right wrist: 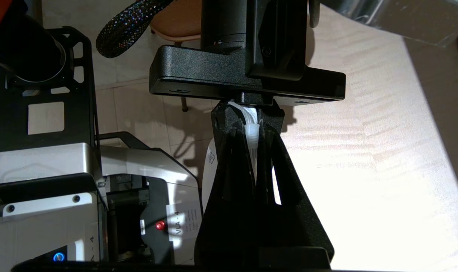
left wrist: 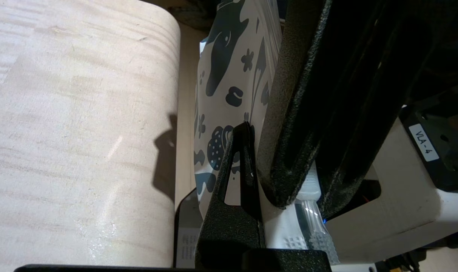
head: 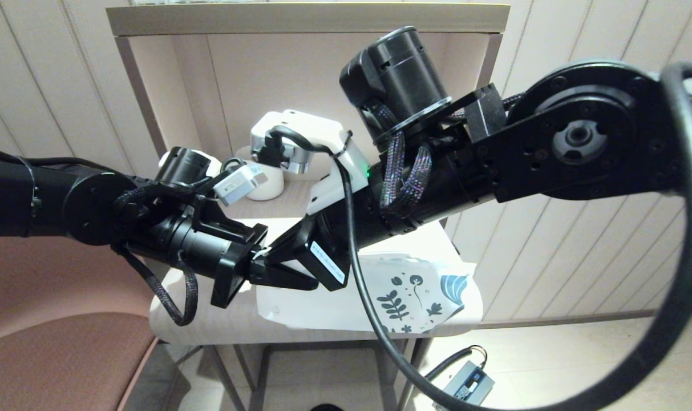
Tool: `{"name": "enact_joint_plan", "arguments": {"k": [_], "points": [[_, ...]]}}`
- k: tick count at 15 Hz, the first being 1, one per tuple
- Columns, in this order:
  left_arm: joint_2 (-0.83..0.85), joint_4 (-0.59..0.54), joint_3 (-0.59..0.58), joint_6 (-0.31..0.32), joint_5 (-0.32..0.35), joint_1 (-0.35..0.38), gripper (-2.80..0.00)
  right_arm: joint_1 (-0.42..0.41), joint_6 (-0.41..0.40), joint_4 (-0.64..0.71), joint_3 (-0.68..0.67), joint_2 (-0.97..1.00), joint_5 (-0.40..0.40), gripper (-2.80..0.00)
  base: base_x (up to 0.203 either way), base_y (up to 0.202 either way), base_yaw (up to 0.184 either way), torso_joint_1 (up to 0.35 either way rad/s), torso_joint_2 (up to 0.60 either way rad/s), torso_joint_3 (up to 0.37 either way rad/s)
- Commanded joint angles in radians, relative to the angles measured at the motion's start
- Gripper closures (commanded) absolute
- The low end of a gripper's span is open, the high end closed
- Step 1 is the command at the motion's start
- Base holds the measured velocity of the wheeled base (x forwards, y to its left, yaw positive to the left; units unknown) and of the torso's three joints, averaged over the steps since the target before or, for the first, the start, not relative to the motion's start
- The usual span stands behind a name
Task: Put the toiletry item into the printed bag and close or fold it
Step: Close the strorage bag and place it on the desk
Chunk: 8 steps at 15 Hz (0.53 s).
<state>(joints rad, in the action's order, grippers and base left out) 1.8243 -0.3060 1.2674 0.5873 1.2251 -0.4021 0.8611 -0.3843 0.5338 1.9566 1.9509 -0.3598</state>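
Observation:
The printed bag's zip closure, a thin white strip, is pinched between my right gripper's (right wrist: 251,126) fingertips. Its embossed end (left wrist: 308,215) pokes past them into my left gripper. Both grippers meet tip to tip above the table: the left gripper (head: 253,258) comes from the left, the right gripper (head: 264,261) from the upper right. The printed bag (head: 346,302) is held up at its left end under the right arm, with its leaf prints at the right end. The bag's printed end (left wrist: 229,75) also shows beyond the meeting grippers.
The pale wooden table (head: 203,325) is small, and the bag overhangs its front edge. A white mug (head: 266,187) stands at the back under a shelf. A brown chair (head: 55,354) sits on the left. A grey box (head: 465,389) with a cable lies on the floor.

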Motion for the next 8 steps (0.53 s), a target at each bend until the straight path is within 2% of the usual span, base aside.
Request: {"name": "enact_joint_plan", "arguments": {"k": [1, 8], "points": [[0.000, -0.002, -0.002, 0.003, 0.007, 0.000, 0.00, -0.006, -0.002, 0.010, -0.002, -0.004, -0.002, 0.00, 0.000, 0.000, 0.000, 0.000, 0.00, 0.000], [-0.002, -0.004, -0.005, 0.020, 0.007, -0.001, 0.00, -0.061, -0.002, 0.040, -0.027, -0.049, -0.004, 0.00, 0.000, 0.000, 0.000, 0.000, 0.00, 0.000]]}}
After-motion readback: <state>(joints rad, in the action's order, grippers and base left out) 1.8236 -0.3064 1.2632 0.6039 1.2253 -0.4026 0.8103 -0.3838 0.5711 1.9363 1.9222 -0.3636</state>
